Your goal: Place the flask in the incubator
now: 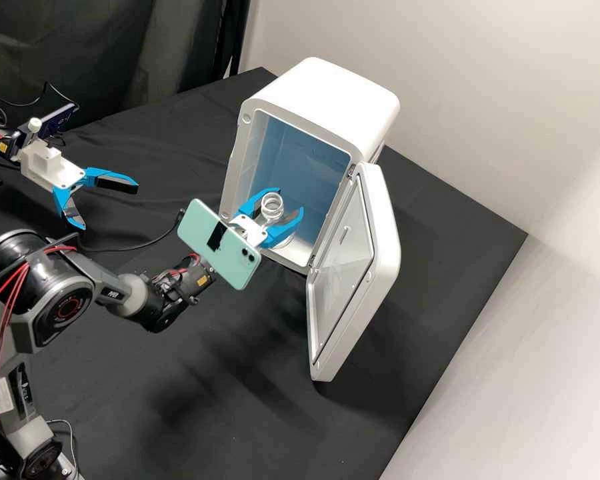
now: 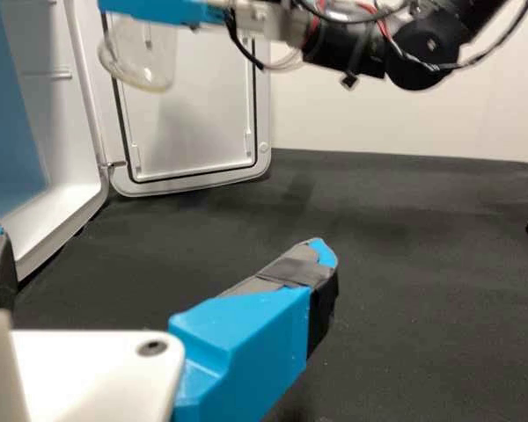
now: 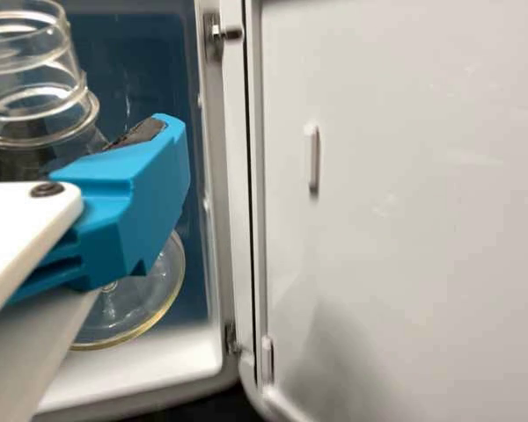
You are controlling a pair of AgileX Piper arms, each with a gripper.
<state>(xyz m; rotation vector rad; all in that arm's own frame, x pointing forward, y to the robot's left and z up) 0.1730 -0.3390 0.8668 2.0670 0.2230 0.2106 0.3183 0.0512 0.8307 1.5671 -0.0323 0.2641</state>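
The clear glass flask (image 1: 272,203) hangs by its neck in my right gripper (image 1: 273,217), which is shut on it at the mouth of the white incubator (image 1: 327,93). The flask's round body is just outside the blue-lined chamber, above the floor. In the right wrist view one blue finger (image 3: 132,202) presses against the flask (image 3: 35,79) next to the door hinge. The incubator door (image 1: 353,267) stands swung open on the right. My left gripper (image 1: 103,200) is open and holds nothing, well to the left of the incubator, over the bench.
A mint-green phone (image 1: 217,243) is mounted on the right arm's wrist. The open door (image 2: 194,114) juts out beside the chamber opening. The black bench (image 1: 200,373) lies open in front of the incubator. The bench edge runs along the right, with a white wall behind.
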